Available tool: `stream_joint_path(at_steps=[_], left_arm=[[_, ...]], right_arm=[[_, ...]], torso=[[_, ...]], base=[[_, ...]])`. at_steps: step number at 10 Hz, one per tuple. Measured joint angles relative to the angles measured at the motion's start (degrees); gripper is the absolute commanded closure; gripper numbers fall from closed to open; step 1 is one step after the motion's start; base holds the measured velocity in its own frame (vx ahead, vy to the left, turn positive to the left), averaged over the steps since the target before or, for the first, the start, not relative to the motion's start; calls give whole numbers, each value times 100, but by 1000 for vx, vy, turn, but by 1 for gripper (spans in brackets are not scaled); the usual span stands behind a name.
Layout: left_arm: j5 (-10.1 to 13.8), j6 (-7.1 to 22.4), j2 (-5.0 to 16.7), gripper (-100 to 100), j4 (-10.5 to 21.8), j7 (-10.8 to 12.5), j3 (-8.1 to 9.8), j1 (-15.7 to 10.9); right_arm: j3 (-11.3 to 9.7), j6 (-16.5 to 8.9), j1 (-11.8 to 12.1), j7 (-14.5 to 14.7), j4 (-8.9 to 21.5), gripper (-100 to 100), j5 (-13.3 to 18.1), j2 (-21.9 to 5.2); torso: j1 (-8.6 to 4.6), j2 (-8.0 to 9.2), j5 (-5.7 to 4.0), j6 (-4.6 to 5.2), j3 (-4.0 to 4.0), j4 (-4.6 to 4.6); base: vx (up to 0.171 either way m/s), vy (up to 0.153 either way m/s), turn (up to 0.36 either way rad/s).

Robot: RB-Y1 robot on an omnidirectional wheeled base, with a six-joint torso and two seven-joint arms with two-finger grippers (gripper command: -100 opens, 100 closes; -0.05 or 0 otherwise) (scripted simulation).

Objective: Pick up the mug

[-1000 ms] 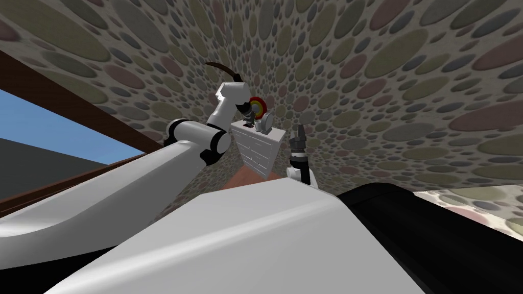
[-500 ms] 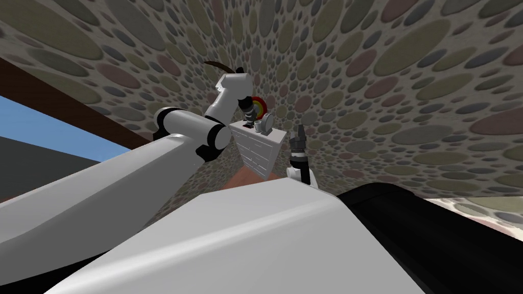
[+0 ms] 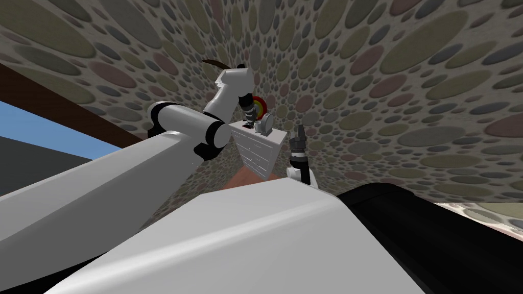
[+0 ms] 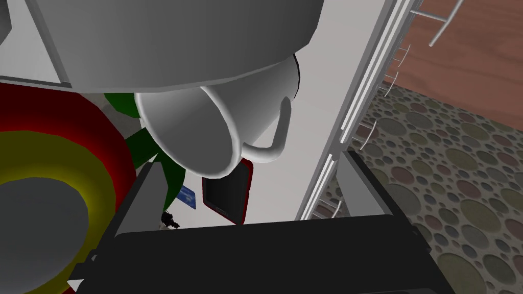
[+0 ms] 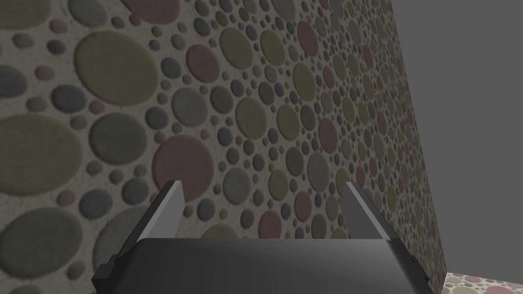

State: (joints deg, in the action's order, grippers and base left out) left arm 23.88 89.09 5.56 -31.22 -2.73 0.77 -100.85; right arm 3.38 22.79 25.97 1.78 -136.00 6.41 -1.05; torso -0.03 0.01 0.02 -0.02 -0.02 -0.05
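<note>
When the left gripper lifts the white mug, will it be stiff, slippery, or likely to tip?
The mug looks rigid and smooth, so the thin fingers of the left gripper may slip on it. Its handle sticks out on one side, so it might turn or tilt when lifted.

Head far, left wrist close — shared dresser [image 3: 259,149]

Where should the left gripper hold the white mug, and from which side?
Probably the round body of the mug, just below the rim, coming from the mouth side that faces the left gripper. Its open fingers stand wider than the mouth, so they could straddle it, set clear of the handle that juts toward the dresser edge.
</note>
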Motion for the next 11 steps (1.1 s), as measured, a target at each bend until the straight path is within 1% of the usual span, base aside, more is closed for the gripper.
stream_joint_path(at_steps=[1,2,3,4,8,9,10,11], left_arm=[[-33,-10,-19,-100,-144,11,-21,161],[-46,-79,-32,-100,-83,1,-25,179],[-55,-189,-44,-100,50,-25,-25,161],[-56,-215,-45,100,66,-31,-25,160],[-56,-208,-46,100,67,-31,-26,161],[-56,-209,-47,0,67,-31,-26,161],[-56,-209,-47,100,67,-32,-26,161],[-46,-60,-41,100,-141,16,-30,178]], right_arm=[[0,0,0,0,0,0,0,0],[0,0,0,0,0,0,0,0],[0,0,0,0,0,0,0,0],[0,0,0,0,0,0,0,0],[0,0,0,0,0,0,0,0],[0,0,0,0,0,0,0,0],[0,0,0,0,0,0,0,0],[0,0,0,0,0,0,0,0]], torso=[[-3,-5,0,1,-3,-2],[-5,-7,-1,0,-4,-2],[-4,-6,-1,0,-4,-2],[-1,-2,0,0,-1,0],[3,3,2,-1,3,2],[3,4,2,-1,3,3],[3,5,2,-1,4,3],[8,15,4,-3,12,9]], base=[[24,-15,-21],[17,-11,-14],[7,-5,-2],[0,0,0],[0,0,0],[0,0,0],[-24,10,45],[-29,14,32]])
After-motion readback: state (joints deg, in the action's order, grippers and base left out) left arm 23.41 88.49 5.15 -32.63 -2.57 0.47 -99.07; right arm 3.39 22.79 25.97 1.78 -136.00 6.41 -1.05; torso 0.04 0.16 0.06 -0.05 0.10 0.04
